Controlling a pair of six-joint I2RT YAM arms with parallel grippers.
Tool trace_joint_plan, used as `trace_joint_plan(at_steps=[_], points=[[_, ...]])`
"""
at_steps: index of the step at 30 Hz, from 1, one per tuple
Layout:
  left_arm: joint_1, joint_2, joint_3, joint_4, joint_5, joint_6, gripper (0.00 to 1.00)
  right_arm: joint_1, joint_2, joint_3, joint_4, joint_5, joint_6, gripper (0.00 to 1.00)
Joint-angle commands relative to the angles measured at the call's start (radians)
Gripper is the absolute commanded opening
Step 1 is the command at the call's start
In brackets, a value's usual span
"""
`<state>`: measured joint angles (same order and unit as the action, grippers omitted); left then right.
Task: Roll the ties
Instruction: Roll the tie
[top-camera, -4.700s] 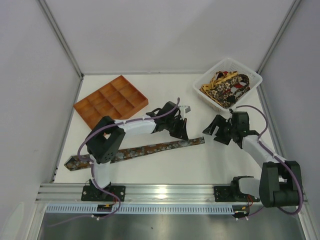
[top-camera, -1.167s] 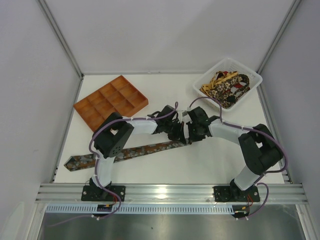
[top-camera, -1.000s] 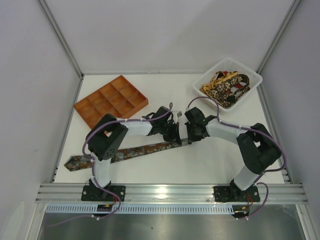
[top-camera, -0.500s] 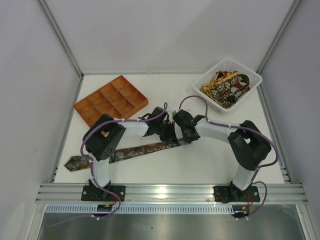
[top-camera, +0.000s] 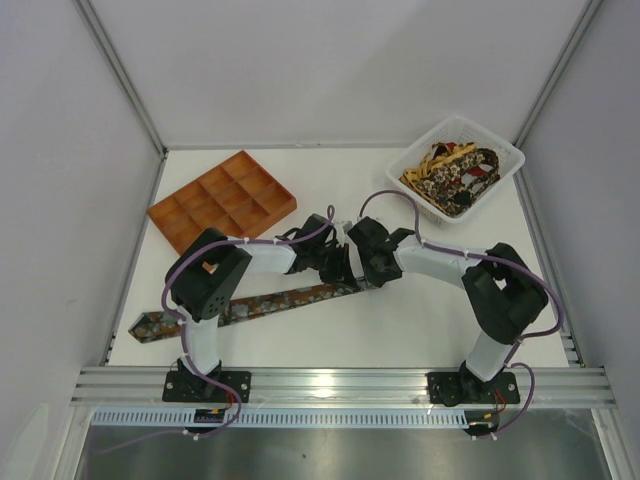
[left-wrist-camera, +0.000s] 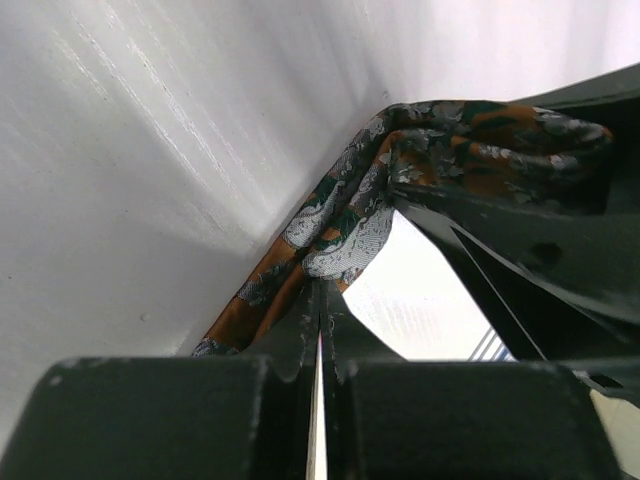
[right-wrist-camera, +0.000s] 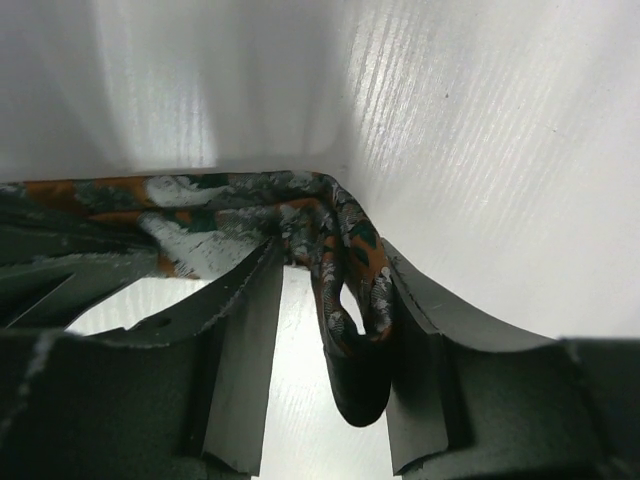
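From above, one tie (top-camera: 260, 303) lies stretched slantwise on the table (top-camera: 400, 330), its pointed wide end near the left edge and its narrow end under the two grippers, which meet there nearly touching. More ties (top-camera: 450, 172) are heaped in the white basket (top-camera: 505, 160) at the far right, and the orange tray (top-camera: 222, 203) sits far left. Judging by this, the step in hand is starting the roll at the narrow end, with most of the length not yet wound. In the left wrist view the left gripper (left-wrist-camera: 320, 300) has its jaws pressed together, with the tie's fabric meeting their tips, so it looks pinched there. From the tips the cloth, rust-orange with grey-white and dark green blotches, bends up and over in a soft fold. In the right wrist view the right gripper (right-wrist-camera: 330, 250) stands part-way open. The folded end of the tie (right-wrist-camera: 350, 300) hangs between its jaws, leaning on one of them and free of the other, so it is not clamped. The next move likely calls for the right gripper to take a fresh hold on that fold and turn it over toward the wide end, while the left keeps the start from springing open.
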<state>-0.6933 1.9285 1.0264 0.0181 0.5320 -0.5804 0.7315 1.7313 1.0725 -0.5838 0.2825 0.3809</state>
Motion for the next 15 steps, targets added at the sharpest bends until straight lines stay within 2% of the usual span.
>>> trace_joint_plan(at_steps=[1,15], points=[[0.003,0.029,-0.002,0.000,-0.013,0.005,0.00,0.006,-0.068,0.017,-0.004,-0.017,-0.014,0.46],[0.003,0.035,0.012,-0.009,-0.007,0.010,0.00,-0.004,-0.111,0.029,-0.005,-0.043,-0.054,0.47]])
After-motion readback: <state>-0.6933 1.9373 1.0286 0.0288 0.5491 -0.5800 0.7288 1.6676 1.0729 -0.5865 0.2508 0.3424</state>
